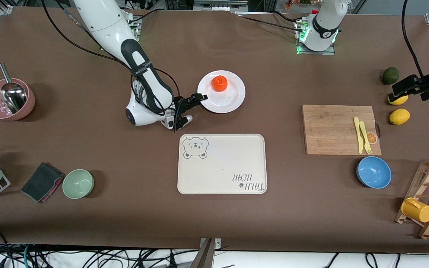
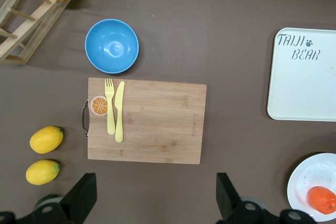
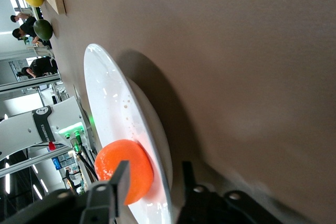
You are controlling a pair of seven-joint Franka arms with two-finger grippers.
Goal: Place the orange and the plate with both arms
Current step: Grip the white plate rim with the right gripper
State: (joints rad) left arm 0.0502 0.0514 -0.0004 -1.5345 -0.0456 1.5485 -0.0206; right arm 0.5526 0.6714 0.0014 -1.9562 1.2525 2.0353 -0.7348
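Note:
The white plate (image 1: 233,98) lies on the table between the robot bases and the cream tray, with the orange (image 1: 219,82) resting in its well. My right gripper (image 1: 201,97) is low at the plate's edge toward the right arm's end. In the right wrist view its fingers (image 3: 119,179) straddle the rim of the plate (image 3: 113,108), one above beside the orange (image 3: 123,171) and one below, with gaps still showing. My left gripper (image 2: 156,203) hangs open and empty, high over the lemons at the left arm's end. Plate (image 2: 315,174) and orange (image 2: 322,199) show in its view.
The cream bear tray (image 1: 222,163) lies nearer the camera than the plate. A wooden cutting board (image 1: 333,128) carries a yellow fork and knife; a blue bowl (image 1: 374,172), two lemons (image 1: 399,116) and a rack with a yellow cup (image 1: 417,209) stand around it. A pink bowl (image 1: 8,99) and green bowl (image 1: 78,183) sit at the right arm's end.

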